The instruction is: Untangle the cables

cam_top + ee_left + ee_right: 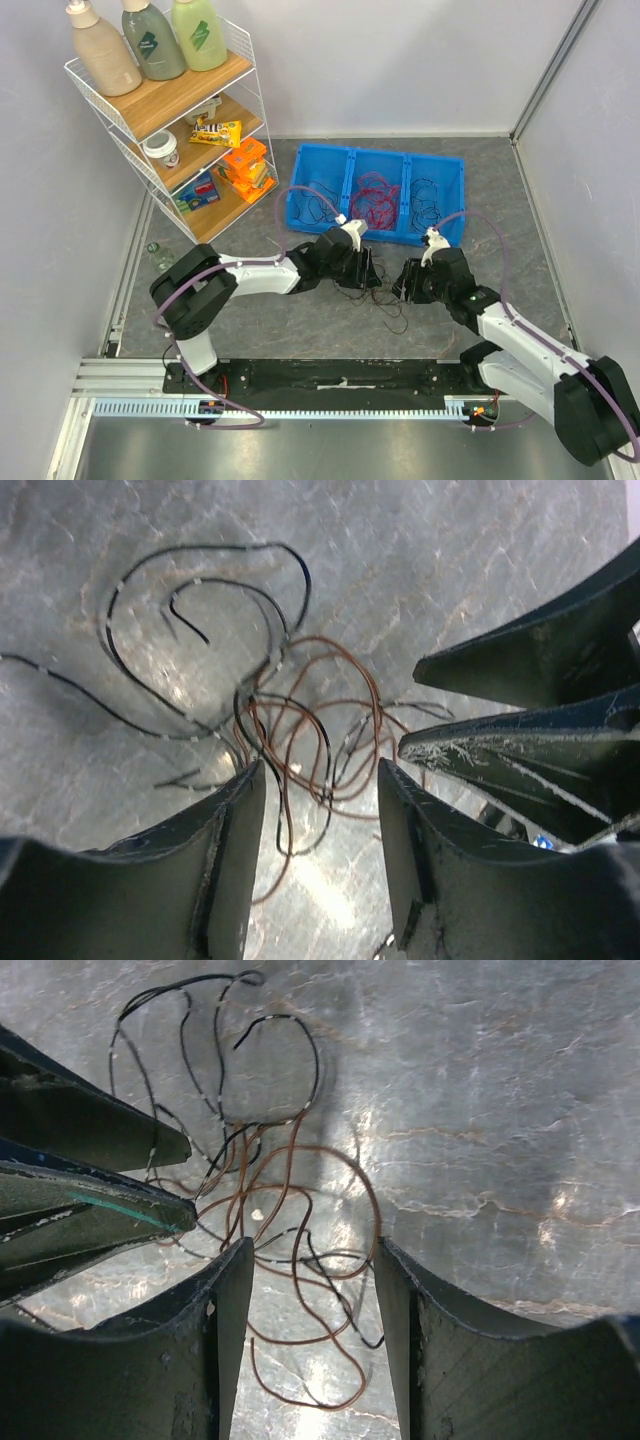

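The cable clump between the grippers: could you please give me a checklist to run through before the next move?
1. Left gripper open: ok, fingers apart over the clump.
2. Right gripper open: ok, strands lie between its fingers.
3. Only one colour between each gripper's fingers: not ok, red and black both cross each gap.
4. Colours separated: not ok, red and black loops interlace.
5. Grippers clear of each other: ok, they sit close side by side with a gap between them.
6. Clump clear of the bin: ok, it lies in front of it, apart.
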Robot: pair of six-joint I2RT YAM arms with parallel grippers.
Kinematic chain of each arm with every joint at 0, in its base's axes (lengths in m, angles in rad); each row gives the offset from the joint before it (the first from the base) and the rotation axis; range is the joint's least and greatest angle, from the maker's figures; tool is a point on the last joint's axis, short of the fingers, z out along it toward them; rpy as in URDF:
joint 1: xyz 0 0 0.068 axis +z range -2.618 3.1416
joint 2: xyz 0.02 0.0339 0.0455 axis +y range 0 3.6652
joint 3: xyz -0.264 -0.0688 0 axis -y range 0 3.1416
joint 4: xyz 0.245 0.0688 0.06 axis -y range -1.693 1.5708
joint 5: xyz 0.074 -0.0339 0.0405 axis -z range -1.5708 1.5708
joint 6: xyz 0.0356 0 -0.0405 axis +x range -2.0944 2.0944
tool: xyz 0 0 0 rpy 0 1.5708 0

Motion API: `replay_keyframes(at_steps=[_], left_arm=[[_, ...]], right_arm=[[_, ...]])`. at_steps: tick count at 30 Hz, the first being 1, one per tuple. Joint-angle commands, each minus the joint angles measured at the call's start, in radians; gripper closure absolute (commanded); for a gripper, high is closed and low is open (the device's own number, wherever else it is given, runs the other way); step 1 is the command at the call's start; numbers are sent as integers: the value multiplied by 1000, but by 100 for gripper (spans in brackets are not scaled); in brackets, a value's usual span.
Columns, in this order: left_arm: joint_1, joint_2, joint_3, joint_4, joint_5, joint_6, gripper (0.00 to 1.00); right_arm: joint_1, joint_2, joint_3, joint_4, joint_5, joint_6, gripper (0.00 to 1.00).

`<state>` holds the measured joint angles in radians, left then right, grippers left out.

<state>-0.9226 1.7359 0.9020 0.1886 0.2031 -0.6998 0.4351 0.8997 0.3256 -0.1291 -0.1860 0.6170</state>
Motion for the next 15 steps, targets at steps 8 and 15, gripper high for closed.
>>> replay_keyframes(at_steps=[8,15], left_arm=[[-4,-4,55,-24,-87,51,95],[-13,-125,-11,-37,-68,69,98]], right_arm=[[4,200,83,178,-23,33,56],[5,314,64,295,-87,67,74]])
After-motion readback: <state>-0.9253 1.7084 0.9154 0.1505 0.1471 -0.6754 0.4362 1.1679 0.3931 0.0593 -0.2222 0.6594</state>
